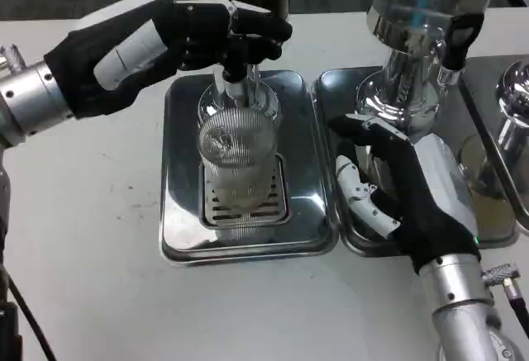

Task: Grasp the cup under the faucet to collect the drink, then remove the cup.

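— What lies on the white table (pixel 99 295)?
— Two steel drip trays (pixel 310 212) side by side at centre, and two dispensers (pixel 417 39) at upper right.
— And the cup?
— One ribbed clear cup (pixel 235 150) stands on the left tray's grate, under the faucet (pixel 240 72).
— The hands?
— The left hand (pixel 178 39), upper left, grips the faucet handle. The right hand (pixel 397 196), lower right, holds nothing, fingers spread, over the right tray.
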